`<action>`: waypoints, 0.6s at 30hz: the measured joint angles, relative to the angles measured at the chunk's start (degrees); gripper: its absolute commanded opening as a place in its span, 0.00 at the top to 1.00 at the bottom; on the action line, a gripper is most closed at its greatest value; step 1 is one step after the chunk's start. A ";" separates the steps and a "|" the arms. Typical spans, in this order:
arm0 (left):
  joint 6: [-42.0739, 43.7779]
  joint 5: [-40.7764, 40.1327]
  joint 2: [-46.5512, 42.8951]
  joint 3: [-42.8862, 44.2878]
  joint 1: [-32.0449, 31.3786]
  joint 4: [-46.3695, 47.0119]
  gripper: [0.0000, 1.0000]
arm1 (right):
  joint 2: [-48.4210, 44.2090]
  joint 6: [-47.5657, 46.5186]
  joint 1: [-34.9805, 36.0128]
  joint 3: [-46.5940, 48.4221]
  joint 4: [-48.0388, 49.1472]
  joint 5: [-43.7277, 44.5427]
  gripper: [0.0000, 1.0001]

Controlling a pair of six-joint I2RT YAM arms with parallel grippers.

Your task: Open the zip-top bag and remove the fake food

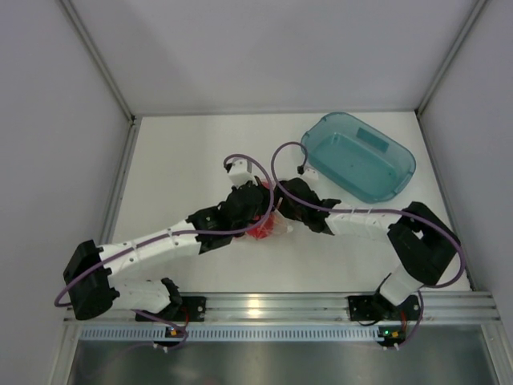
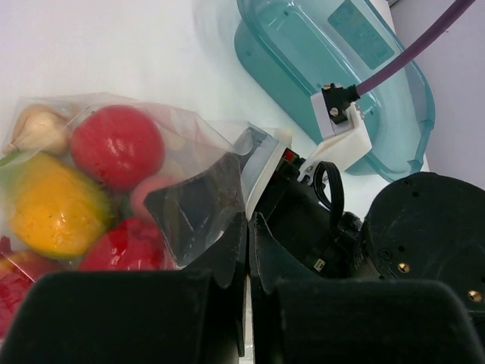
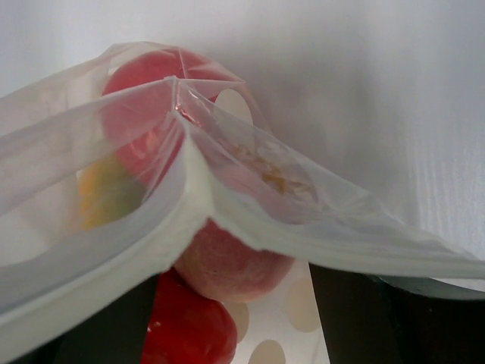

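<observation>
White table [image 1: 184,152]; my left pincer [image 2: 248,235] clenches the zip-top bag [image 2: 189,129] of fake food [image 2: 117,145]. My right pincer [image 1: 280,212]: grip unclear. Teal tub [image 1: 361,156] lies at two o'clock.

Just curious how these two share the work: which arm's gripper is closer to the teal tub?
Right. The right gripper meets the zip-top bag from the tub's side, so it is closer to the teal tub. The left gripper is on the bag's other side, farther off.

The left arm [image 1: 160,241] and right arm [image 1: 361,220] crowd the zip-top bag [image 1: 263,230] mid-table; a teal tub [image 1: 398,156] blocks the far right; the table [image 1: 180,152] lies bare far left.
</observation>
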 measured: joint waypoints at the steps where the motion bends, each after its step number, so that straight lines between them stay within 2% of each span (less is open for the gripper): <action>1: -0.33 0.02 0.00 -0.28 0.00 0.20 1.00 | 0.61 0.44 0.00 0.00 0.79 -0.07 0.28; 4: -0.90 -0.02 0.00 -1.20 0.00 0.92 1.00 | 1.90 2.25 0.00 0.00 2.97 0.00 0.29; 12: -1.33 -1.38 0.26 -3.61 0.02 1.33 1.00 | 7.61 3.91 0.68 6.03 1.46 0.70 0.25; 18: -1.31 -3.26 0.26 -4.42 0.02 1.31 1.00 | 9.14 4.98 1.11 6.19 3.41 1.11 0.21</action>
